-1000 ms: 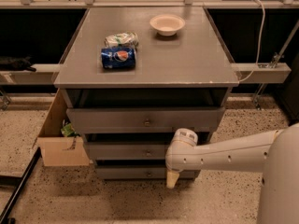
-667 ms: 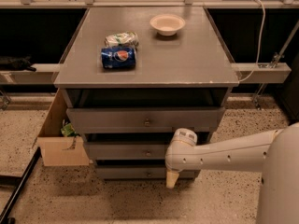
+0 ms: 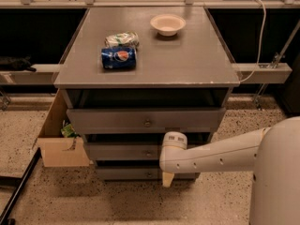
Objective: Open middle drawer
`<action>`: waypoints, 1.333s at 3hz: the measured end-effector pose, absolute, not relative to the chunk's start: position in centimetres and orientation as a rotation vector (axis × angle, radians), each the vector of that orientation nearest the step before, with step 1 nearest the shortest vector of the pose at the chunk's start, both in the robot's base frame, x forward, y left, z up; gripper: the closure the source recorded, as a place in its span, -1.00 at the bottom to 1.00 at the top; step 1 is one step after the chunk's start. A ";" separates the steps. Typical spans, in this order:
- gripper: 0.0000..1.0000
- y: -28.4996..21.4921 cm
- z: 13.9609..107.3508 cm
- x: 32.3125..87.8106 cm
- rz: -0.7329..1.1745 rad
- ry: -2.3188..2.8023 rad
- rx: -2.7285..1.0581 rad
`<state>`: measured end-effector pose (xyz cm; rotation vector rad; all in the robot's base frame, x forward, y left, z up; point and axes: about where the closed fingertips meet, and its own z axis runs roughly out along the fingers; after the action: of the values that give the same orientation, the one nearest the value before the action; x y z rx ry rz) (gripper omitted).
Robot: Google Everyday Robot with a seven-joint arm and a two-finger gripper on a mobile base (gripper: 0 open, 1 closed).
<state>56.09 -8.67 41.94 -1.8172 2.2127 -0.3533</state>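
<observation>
Camera view, from above and in front: grey cabinet with three flat drawer fronts stacked under a grey tabletop

Item 1, middle drawer: mid-sized grey front, second of the three, below the widest top drawer and above the narrowest bottom drawer. Small round metal knob at its centre. Right part of the front is hidden behind the arm. How far it stands out from the frame cannot be told

Item 2, tool: pale tip pointing down at the end of the white arm, which reaches in from the lower right. It hangs in front of the bottom drawer, below and just right of the middle drawer's knob. Whether it touches any front cannot be told, but it is open

Item 3, on the tabletop: white bowl, upright, toward the back; blue soda can on its side, toward the left; crumpled pale packet just behind the can

Item 4, on the speckled floor: open cardboard box against the cabinet's left side, something green inside; black bar at the lower left

Item 5: white cable hanging at the back right, beside the tabletop
</observation>
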 end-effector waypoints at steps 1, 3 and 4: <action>-1.00 -8.7 41.9 56.1 -0.353 2.213 -1.817; -1.00 -9.0 41.7 54.4 -0.388 2.163 -1.676; -1.00 -8.9 42.7 55.4 -0.415 2.137 -1.570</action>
<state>55.39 -8.94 42.71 -1.5704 2.1374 -0.4154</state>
